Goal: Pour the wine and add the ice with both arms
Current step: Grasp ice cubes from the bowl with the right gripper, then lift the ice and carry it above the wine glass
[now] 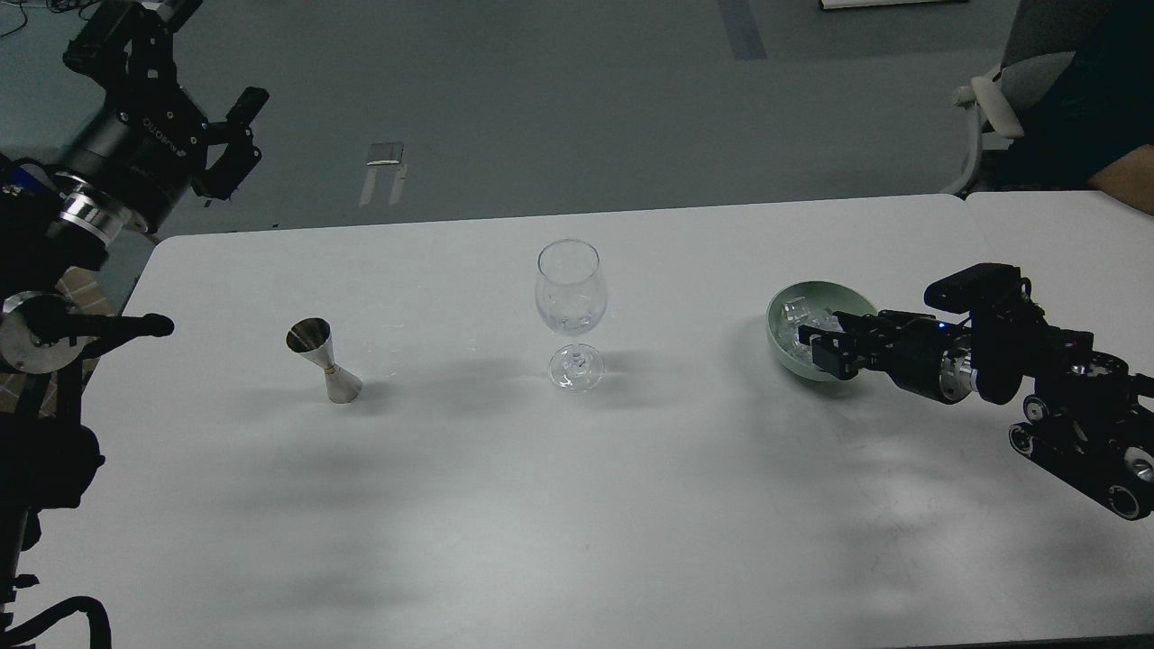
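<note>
Ice [801, 317] not yet moved, heaped in green bowl [783, 347] at desk [577, 505] right; right gripper [822, 347] at bowl rim, jaws' spread unclear; left gripper [236, 144] raised, parted, empty; wine glass [570, 311] seemingly dry, jigger [323, 361] untouched.

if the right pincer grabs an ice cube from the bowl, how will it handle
Probably slippery: the ice looks clear and glossy. Probably light, since each cube is tiny beside the bowl. The cubes lie piled together, so neighbours may shift as the right pincer closes.
</note>
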You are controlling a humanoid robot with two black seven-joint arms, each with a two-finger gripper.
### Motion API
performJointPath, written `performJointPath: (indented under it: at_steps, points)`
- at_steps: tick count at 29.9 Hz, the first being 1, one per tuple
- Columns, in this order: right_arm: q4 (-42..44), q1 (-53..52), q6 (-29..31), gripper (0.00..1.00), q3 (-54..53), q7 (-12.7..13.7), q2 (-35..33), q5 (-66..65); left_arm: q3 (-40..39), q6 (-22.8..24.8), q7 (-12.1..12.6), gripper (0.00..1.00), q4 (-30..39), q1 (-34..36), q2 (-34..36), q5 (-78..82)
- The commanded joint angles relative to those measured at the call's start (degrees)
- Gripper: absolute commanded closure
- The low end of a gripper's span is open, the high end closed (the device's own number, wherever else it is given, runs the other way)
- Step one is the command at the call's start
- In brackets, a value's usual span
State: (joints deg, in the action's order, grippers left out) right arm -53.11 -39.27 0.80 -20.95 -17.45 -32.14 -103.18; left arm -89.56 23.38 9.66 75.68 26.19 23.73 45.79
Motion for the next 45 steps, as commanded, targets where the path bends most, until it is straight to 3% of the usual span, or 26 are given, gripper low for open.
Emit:
performJointPath:
  at_steps: [1,4,11,14,22,28,34,41,45]
  points:
    - [0.0,0.1,0.1,0.52,0.0,0.1,0.0,0.0,0.0,0.0,0.0,0.03,0.0,0.0,-0.1,0.0]
    - [-0.1,0.2,0.1,0.57,0.0,0.1,-0.1,0.0,0.0,0.0,0.0,0.03,0.0,0.0,-0.1,0.0]
    - [-0.2,0.2,0.2,0.83,0.1,0.1,-0.6,0.0,0.0,0.0,0.0,0.03,0.0,-0.1,-0.1,0.0]
    - [-0.2,0.2,0.2,0.87,0.1,0.3,-0.6,0.0,0.0,0.0,0.0,0.03,0.0,0.0,-0.1,0.0]
    - [-3.6,-0.5,0.1,0.90,-0.5,0.3,-4.6,0.2,0.0,0.0,-0.1,0.03,0.0,0.0,0.0,0.0]
    - [-17.0,-3.9,-0.3,0.90,-2.3,0.1,-16.5,1.0,0.0,0.0,-0.1,0.03,0.0,0.0,0.0,0.0]
    - [-30.2,-7.3,-0.3,0.90,-3.3,-0.2,-23.4,1.1,0.0,0.0,0.0,0.03,0.0,0.1,0.0,0.0]
    - [-32.4,-17.4,1.1,0.90,-2.2,-0.3,-22.8,1.0,0.1,0.0,0.0,0.03,0.0,0.3,0.0,0.0]
    - [-32.1,-26.9,4.9,0.90,2.4,-0.3,-17.9,1.2,0.1,0.0,0.0,0.03,0.0,0.3,0.1,0.0]
